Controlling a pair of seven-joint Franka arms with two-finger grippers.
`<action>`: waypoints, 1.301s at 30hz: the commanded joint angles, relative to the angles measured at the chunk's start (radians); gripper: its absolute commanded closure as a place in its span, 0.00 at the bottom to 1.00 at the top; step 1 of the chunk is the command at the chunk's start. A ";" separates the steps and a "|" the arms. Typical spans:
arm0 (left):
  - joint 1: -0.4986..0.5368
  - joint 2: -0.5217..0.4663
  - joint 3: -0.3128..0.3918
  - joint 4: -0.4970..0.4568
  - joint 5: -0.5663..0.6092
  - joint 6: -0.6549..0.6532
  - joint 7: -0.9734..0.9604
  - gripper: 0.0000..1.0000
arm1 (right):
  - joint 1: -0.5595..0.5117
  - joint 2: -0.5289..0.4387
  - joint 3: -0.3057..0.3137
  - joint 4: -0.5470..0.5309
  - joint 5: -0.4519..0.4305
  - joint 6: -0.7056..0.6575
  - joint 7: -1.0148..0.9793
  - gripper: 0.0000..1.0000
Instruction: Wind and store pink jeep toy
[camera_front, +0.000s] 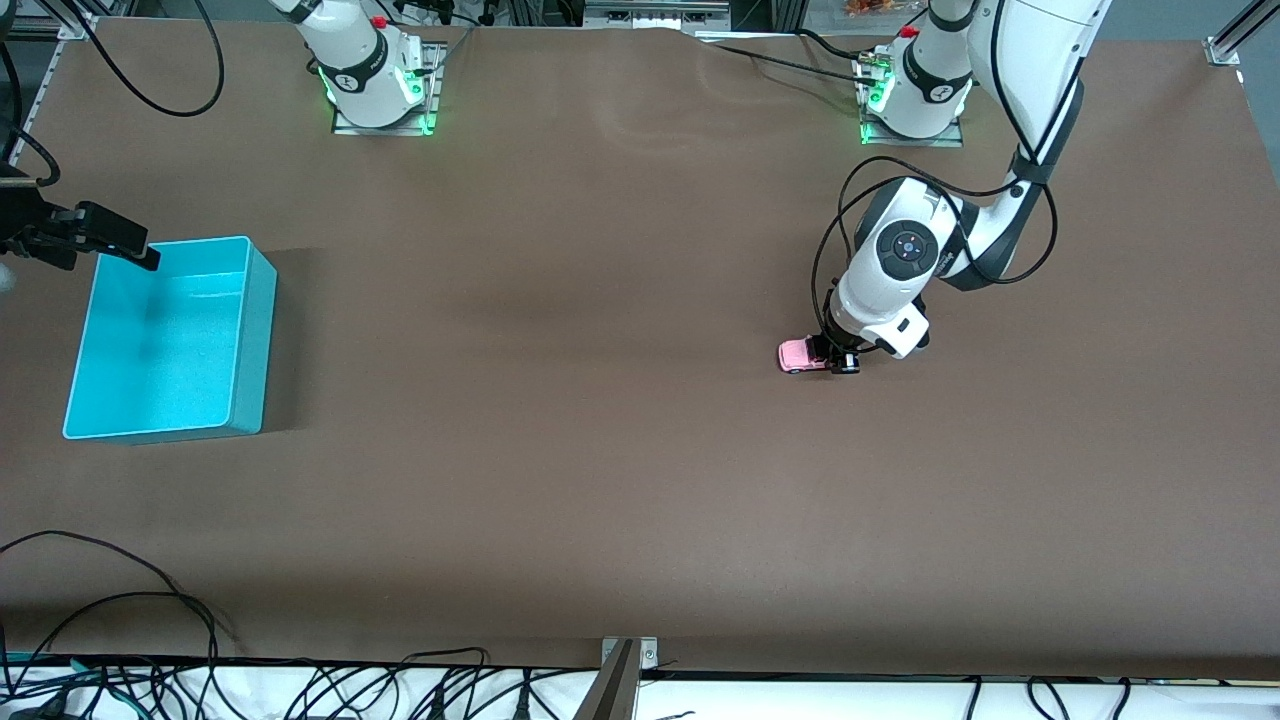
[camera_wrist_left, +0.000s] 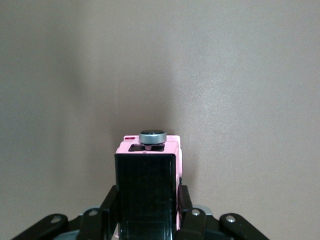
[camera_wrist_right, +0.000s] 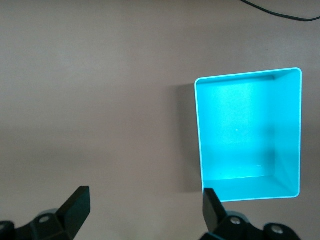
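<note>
A: What lies nearest the front camera?
B: The turquoise bin (camera_front: 170, 340), at the right arm's end of the tabletop (camera_front: 560, 450).
A: And the pink jeep toy (camera_front: 800, 354)?
B: Toward the left arm's end, on the tabletop, the left pincer (camera_front: 835, 358) clamped on its black-roofed body.
A: The right pincer (camera_front: 100, 240)?
B: Spread wide, holding nothing, waiting over the bin's rim.

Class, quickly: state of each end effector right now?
Left end effector: shut on the pink jeep toy.
Right end effector: open, holding nothing, above the turquoise bin.
</note>
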 joint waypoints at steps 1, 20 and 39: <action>0.006 0.033 0.011 0.005 0.048 0.031 -0.017 0.92 | -0.001 0.003 0.004 0.017 -0.007 -0.017 -0.011 0.00; 0.149 0.051 0.016 0.000 0.086 0.030 0.167 0.92 | -0.001 0.003 0.004 0.017 -0.007 -0.019 -0.011 0.00; 0.332 0.064 0.017 -0.001 0.088 0.028 0.383 0.91 | -0.001 0.003 0.004 0.017 -0.007 -0.019 -0.011 0.00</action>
